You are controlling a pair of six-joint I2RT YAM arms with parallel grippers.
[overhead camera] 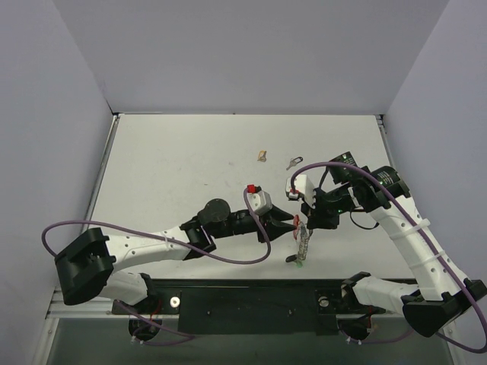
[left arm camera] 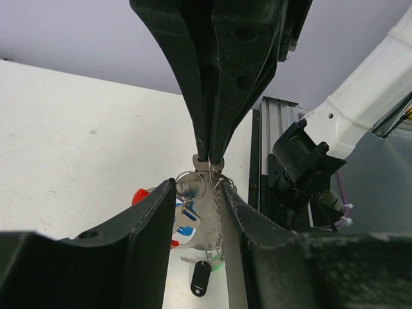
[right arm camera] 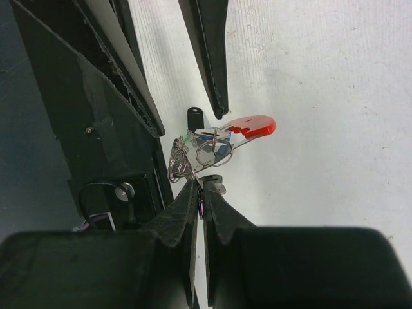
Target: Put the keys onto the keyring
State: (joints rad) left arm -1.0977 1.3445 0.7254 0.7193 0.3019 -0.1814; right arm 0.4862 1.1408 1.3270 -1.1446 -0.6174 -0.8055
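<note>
The keyring [overhead camera: 303,237] hangs above the table near its front middle, a bunch of thin rings [left arm camera: 193,185] with red [right arm camera: 254,125] and blue [left arm camera: 185,226] tags and a chain [left arm camera: 219,225]. My right gripper [right arm camera: 203,187] is shut on a silver part at the bunch's top [left arm camera: 207,165]. A black oblong piece [left arm camera: 201,278] dangles from the chain. My left gripper [left arm camera: 198,205] stands open with one finger on each side of the rings, and its right finger [left arm camera: 239,212] is near the chain. One small key [overhead camera: 294,162] lies alone on the table farther back.
A small tan scrap [overhead camera: 262,156] lies on the table to the left of the lone key. The black rail [overhead camera: 251,300] that carries the arm bases runs along the near edge, just below the hanging bunch. White walls close in the table [overhead camera: 183,152] on three sides.
</note>
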